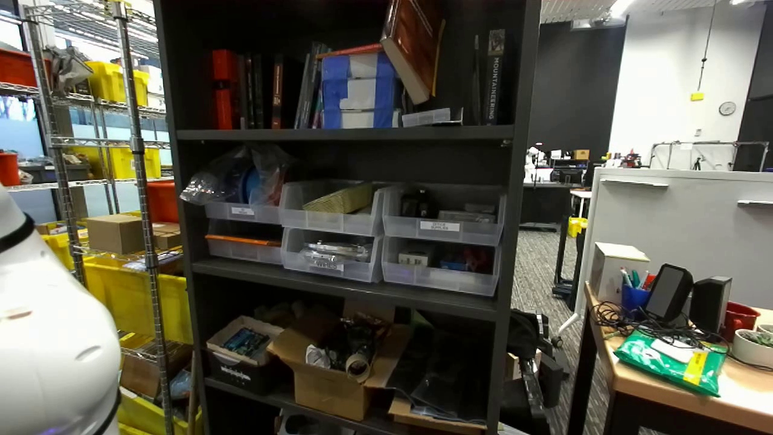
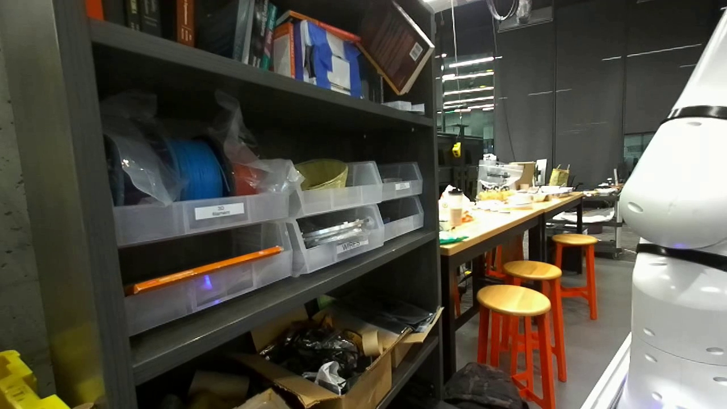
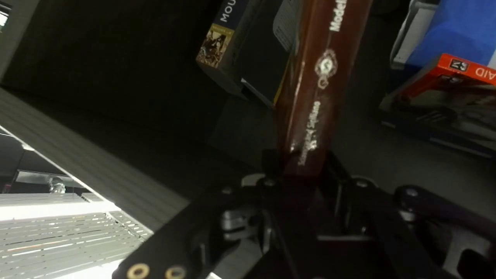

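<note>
My gripper [image 3: 302, 166] has its two fingers on either side of a thick dark red-brown book [image 3: 327, 73] and is shut on it at the end of its spine. In both exterior views the book [image 1: 407, 45] [image 2: 395, 48] is tilted, its lowest corner a little above the upper shelf board [image 1: 344, 134]. The gripper is out of both exterior views. A blue and white taped stack [image 1: 359, 90] stands beside the book, with a red book [image 3: 467, 71] lying on top. A dark "Mountaineering" book [image 1: 495, 78] stands upright on the opposite side, also in the wrist view [image 3: 217, 42].
Several upright books [image 1: 256, 90] stand further along the shelf. A small clear plastic item [image 1: 427, 117] lies below the tilted book. The bookcase side wall [image 1: 524, 181] bounds the shelf. Clear bins [image 1: 444, 226] fill the shelf below. The white arm [image 2: 676, 187] stands before the bookcase.
</note>
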Robot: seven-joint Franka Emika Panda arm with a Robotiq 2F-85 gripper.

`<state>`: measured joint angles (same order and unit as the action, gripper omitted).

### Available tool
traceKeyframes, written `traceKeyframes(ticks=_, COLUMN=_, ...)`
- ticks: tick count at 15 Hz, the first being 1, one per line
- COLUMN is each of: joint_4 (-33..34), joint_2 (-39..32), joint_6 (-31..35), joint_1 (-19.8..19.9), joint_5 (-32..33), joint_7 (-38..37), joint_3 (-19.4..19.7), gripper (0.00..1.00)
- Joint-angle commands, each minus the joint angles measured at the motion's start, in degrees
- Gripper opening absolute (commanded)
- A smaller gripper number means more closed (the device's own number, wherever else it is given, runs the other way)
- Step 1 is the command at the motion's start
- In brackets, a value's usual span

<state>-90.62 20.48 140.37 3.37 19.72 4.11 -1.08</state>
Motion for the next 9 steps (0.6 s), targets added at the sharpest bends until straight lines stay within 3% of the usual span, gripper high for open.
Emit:
traceKeyframes(ticks=1, joint_4=0.4, joint_2=-1.2, joint_6=4.7, joint_1=0.4, joint_5=-0.5, joint_7=-1.6, joint_3=-0.1, gripper=0.08)
traceKeyframes(ticks=9, joint_4=-1.3, joint_2=-0.7, joint_6=7.1, joint_1=0.7, joint_5=-0.4, joint_7=-3.3, joint_3=-0.1, gripper=0.08)
